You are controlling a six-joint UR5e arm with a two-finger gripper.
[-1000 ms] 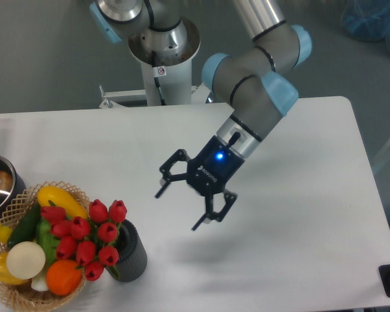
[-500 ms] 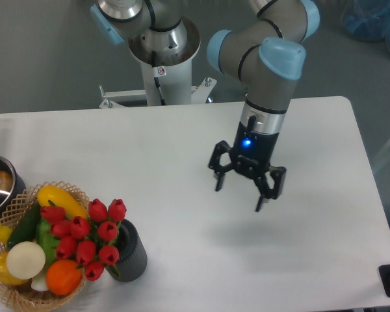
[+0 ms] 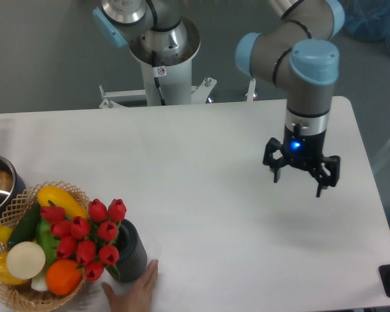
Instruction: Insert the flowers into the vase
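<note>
Camera view: your gripper hangs far right, fingers spread and empty, while a hand touching the vase risks toppling the flowers.

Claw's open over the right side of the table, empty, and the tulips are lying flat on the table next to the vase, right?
Not quite. In the camera view the tulips stand in the vase by the basket. The claw is open, empty, over the right side.

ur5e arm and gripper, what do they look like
The arm is silver-grey tubing with light blue joint caps. Its black two-finger gripper has angular linkage fingers and a glowing blue light on the body.
</note>
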